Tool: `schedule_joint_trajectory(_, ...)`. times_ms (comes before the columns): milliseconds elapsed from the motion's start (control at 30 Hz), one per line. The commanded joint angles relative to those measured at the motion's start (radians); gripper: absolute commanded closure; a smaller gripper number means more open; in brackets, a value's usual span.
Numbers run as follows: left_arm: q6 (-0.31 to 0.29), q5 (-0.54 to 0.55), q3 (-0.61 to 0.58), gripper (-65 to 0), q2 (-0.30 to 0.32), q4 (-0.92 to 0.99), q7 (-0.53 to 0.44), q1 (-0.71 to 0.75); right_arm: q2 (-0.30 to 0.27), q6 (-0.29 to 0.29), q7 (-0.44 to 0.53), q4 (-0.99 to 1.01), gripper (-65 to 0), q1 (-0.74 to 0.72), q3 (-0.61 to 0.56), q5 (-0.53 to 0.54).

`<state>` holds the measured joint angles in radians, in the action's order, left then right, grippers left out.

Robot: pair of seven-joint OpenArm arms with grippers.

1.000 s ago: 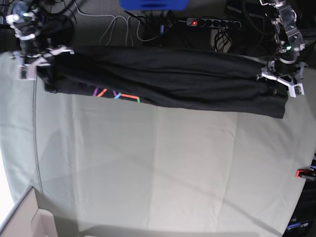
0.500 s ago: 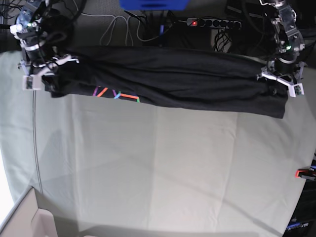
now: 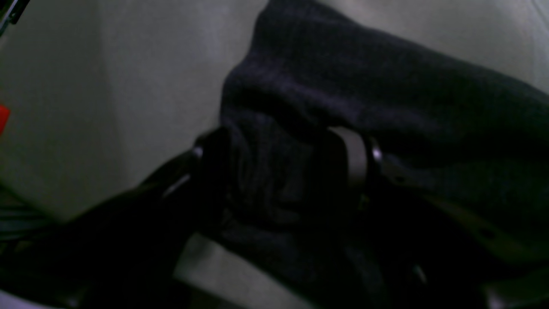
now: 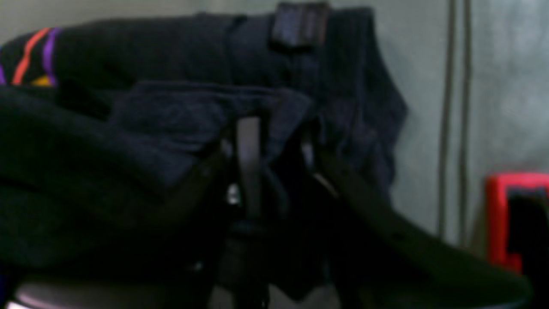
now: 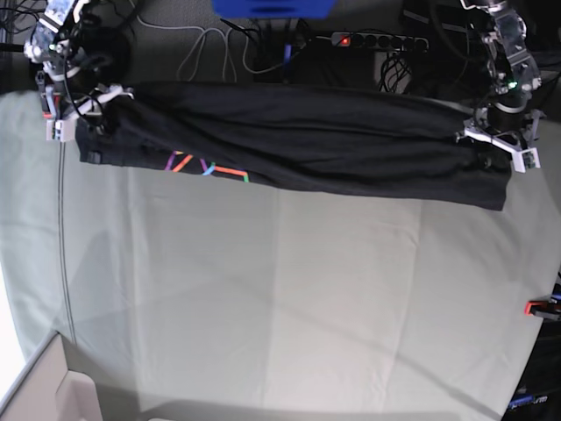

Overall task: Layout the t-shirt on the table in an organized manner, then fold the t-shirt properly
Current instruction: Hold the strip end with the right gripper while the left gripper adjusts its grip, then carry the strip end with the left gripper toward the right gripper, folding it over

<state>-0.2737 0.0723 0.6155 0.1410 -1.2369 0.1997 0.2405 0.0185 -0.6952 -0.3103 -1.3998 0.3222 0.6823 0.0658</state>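
Note:
The black t-shirt (image 5: 307, 140) lies pulled into a long rumpled band along the far edge of the table (image 5: 280, 298), with its coloured print (image 5: 209, 168) facing the front. At the band's right end my left gripper (image 5: 495, 145) is partly open around a bunch of the cloth, which fills the gap between its fingers (image 3: 356, 159) in the left wrist view. My right gripper (image 5: 74, 110) is at the band's left end. There its jaws stand apart, and a fold of the t-shirt (image 4: 180, 116) is draped loosely over and between the fingers (image 4: 248, 163).
Behind the table's far edge are a power strip (image 5: 377, 41), loose cables (image 5: 219, 48) and a blue box (image 5: 272, 7). A red clamp (image 5: 536, 307) sits at the right edge. A pale box corner (image 5: 53, 395) stands at the front left.
The right gripper's jaws have parted and it has come down to the table. The shirt's left end has settled on the table. The left arm has not moved.

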Motion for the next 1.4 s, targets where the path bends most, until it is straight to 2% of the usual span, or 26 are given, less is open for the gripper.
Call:
schedule_joint_trajectory(0,0.0,0.004,0.005,-33.8,0.015,-0.016,-0.026,-0.003,-0.015,-0.003,0.018,-0.003,-19.1,-0.004,0.004,0.012)
schedule_joint_trajectory(133,-0.002,0.011,0.007,-33.9,0.015,-0.03,-0.026,-0.003,-0.019,-0.003,0.012,0.02,-25.2,-0.022,0.004,0.012)
schedule_joint_trajectory(233,-0.002,0.013,0.007,-34.9,0.016,-0.031,-0.026,-0.003,-0.03,-0.003,0.012,0.023,-26.3,-0.022,0.001,0.012)
schedule_joint_trajectory(400,-0.002,0.013,0.007,-53.3,0.024,-0.028,-0.026,-0.003,-0.03,-0.003,0.012,0.023,-26.3,-0.021,0.001,0.012)
schedule_joint_trajectory(500,-0.002,0.014,0.007,-60.9,0.024,-0.017,-0.026,-0.003,-0.03,-0.003,0.012,0.023,-26.3,-0.021,0.001,0.012)
schedule_joint_trajectory(933,-0.005,0.014,0.001,-61.4,0.029,0.177,-0.032,-0.097,-0.032,-0.003,0.012,0.023,-26.3,-0.022,0.001,0.012)
schedule_joint_trajectory(1000,-0.02,0.014,0.001,-55.6,0.029,0.184,-0.032,-0.096,-0.032,-0.003,0.012,0.023,-26.3,-0.022,0.003,0.012)
schedule_joint_trajectory(1033,-0.052,0.014,0.001,-49.6,0.029,0.185,-0.032,-0.096,-0.033,-0.003,0.012,0.023,-26.3,-0.024,0.003,0.012)
schedule_joint_trajectory(1100,-0.121,0.014,0.002,-31.5,0.029,0.187,-0.027,-0.097,-0.033,-0.003,0.012,0.023,-26.3,-0.025,0.003,0.012)
schedule_joint_trajectory(1200,-0.155,0.014,0.007,-2.2,0.024,0.184,-0.027,-0.097,-0.033,-0.003,0.012,0.023,-26.3,-0.027,0.003,0.01)
schedule_joint_trajectory(1233,-0.155,0.013,0.008,0.0,0.022,0.179,-0.026,-0.097,-0.033,-0.003,0.012,0.023,-26.3,-0.028,0.003,0.01)
schedule_joint_trajectory(1267,-0.155,0.013,0.008,0.0,0.021,0.173,-0.026,-0.094,-0.033,-0.003,0.012,0.023,-26.3,-0.028,0.001,0.01)
schedule_joint_trajectory(1300,-0.155,0.013,0.01,-3.2,0.021,0.154,-0.026,-0.094,-0.033,-0.003,0.012,0.023,-26.3,-0.028,0.001,0.01)
schedule_joint_trajectory(1367,-0.155,0.013,0.017,-1.5,0.018,0.088,-0.027,-0.088,-0.033,-0.003,0.012,0.023,-26.3,-0.028,0.0,0.01)
